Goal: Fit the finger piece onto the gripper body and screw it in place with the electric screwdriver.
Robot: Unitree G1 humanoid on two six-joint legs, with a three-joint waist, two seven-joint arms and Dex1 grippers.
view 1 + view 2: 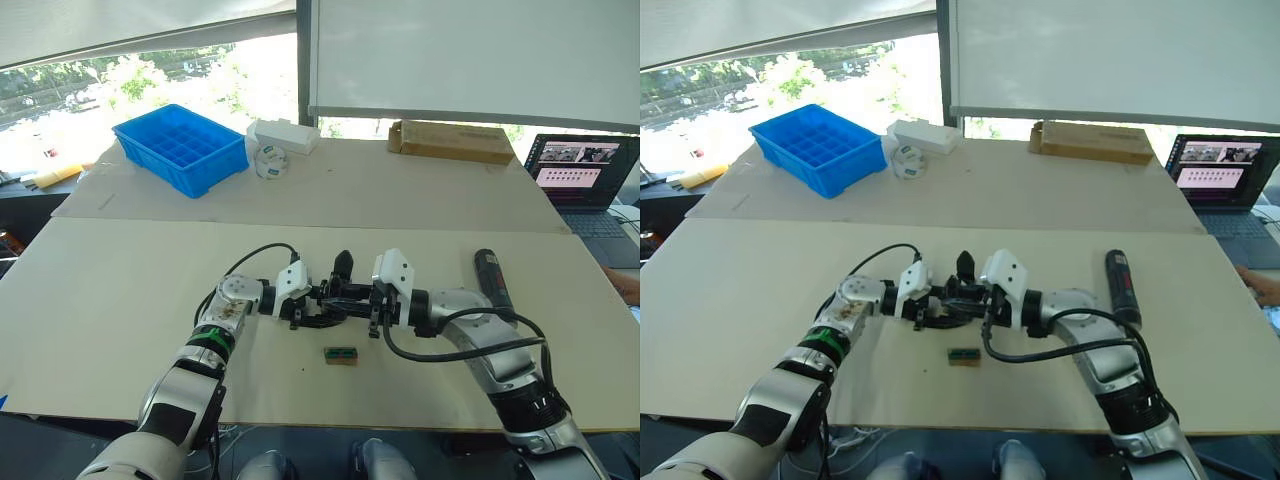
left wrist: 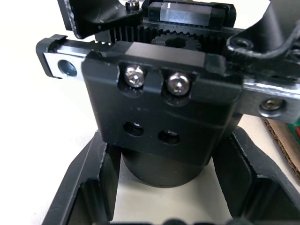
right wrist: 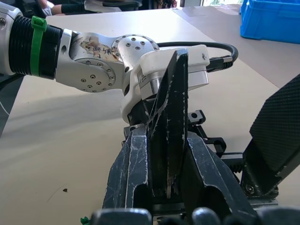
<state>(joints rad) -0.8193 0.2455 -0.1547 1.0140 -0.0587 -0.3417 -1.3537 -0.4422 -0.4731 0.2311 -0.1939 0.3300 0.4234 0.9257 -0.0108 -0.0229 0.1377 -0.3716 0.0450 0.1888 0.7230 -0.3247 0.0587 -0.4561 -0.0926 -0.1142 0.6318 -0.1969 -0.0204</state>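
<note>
My left gripper (image 1: 310,310) clamps the gripper body (image 2: 164,117) mid-table and my right gripper (image 3: 166,187) pinches the finger piece (image 3: 169,122) against it; misaligned, it could slip, with the electric screwdriver (image 1: 492,278) lying toward the right edge.

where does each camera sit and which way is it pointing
Left eye and right eye views: on the head, looking forward and down over both arms at the table; the left gripper and right gripper meet at the gripper body; electric screwdriver lies to the right.
Left wrist view: on the left wrist, close on the gripper body between its own fingers.
Right wrist view: on the right wrist, its fingers shut on the finger piece, facing the left arm.
All views share the gripper body.
</note>
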